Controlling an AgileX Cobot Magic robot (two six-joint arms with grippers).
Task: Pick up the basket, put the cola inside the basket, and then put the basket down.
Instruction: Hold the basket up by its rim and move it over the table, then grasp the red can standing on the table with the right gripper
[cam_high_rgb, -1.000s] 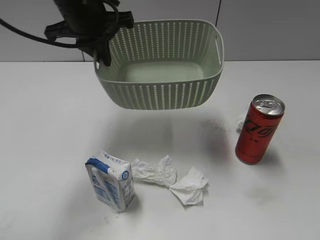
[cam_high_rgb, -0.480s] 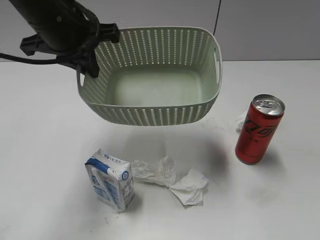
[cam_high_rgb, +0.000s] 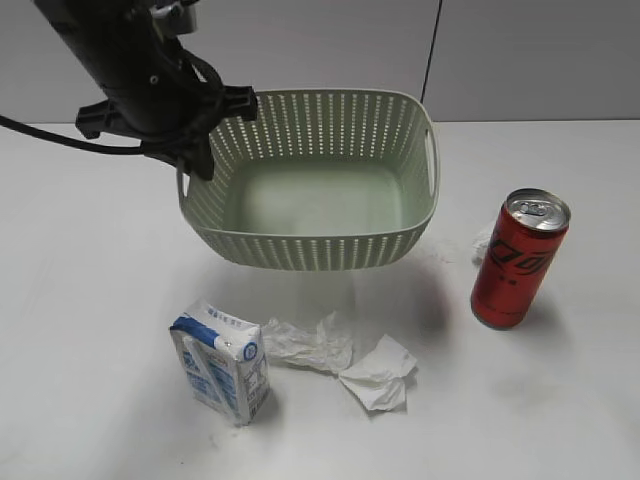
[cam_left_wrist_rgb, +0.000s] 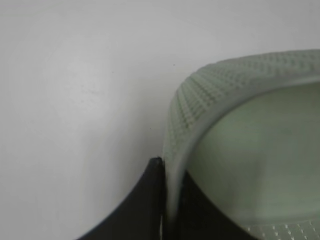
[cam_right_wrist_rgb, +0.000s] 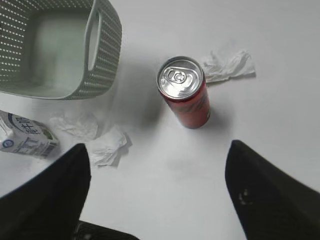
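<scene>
The pale green basket (cam_high_rgb: 320, 235) hangs tilted above the table, held at its left rim by my left gripper (cam_high_rgb: 195, 160). In the left wrist view the jaws (cam_left_wrist_rgb: 170, 175) are shut on the basket's rim (cam_left_wrist_rgb: 200, 100). The red cola can (cam_high_rgb: 518, 258) stands upright on the table to the right of the basket, apart from it. In the right wrist view the cola (cam_right_wrist_rgb: 184, 90) stands ahead of my open, empty right gripper (cam_right_wrist_rgb: 157, 157), which hovers above the table. The basket's right end (cam_right_wrist_rgb: 107, 50) with its handle slot shows at the upper left there.
A blue-and-white milk carton (cam_high_rgb: 222, 362) stands at the front left. Crumpled white tissues (cam_high_rgb: 340, 358) lie beside it in front of the basket. Another tissue (cam_right_wrist_rgb: 227, 66) lies just behind the cola. A grey wall stands at the table's back.
The left arm has carried the basket down and toward the front, closer to the table, and it now tilts so its inside faces the camera more. The cola, carton and tissues have not moved.
</scene>
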